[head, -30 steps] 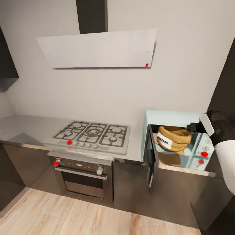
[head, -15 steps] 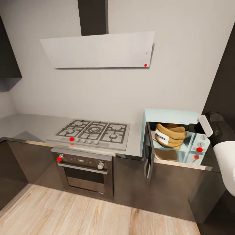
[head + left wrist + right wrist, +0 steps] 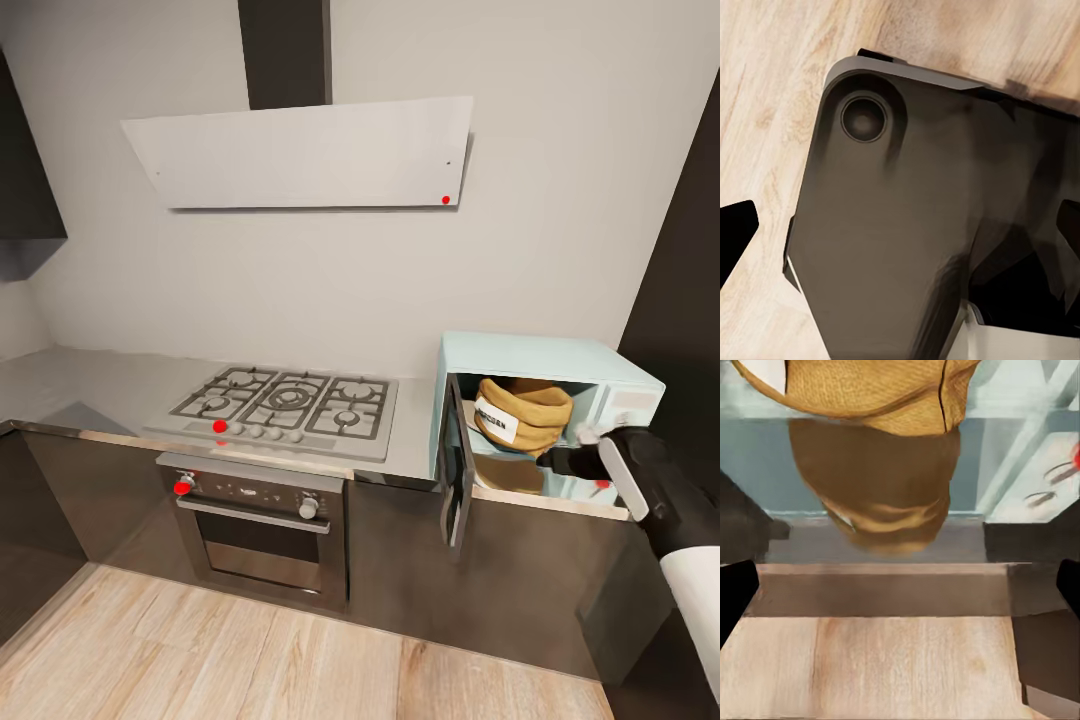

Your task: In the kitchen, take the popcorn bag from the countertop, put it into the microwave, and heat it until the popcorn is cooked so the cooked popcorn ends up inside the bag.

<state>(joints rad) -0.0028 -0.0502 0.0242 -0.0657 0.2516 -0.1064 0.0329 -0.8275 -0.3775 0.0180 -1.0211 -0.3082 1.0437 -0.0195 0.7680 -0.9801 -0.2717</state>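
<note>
Head view, bag: I see the popcorn bag (image 3: 522, 417) upright inside the microwave (image 3: 540, 357), door (image 3: 457, 470) swung open at 9 o'clock of it.
Head view, right gripper (image 3: 588, 440): just outside the cavity, bag at its 10 o'clock; nearer arm.
Head view, around: hob (image 3: 285, 405) well apart at 9 o'clock.
Right wrist view: fingers (image 3: 735, 600) apart, empty; bag ahead at 12 o'clock, countertop (image 3: 881, 592) edge between.
Left wrist view: robot's dark base (image 3: 907, 225) over wood floor (image 3: 765, 90); I cannot tell the left gripper's state.
</note>
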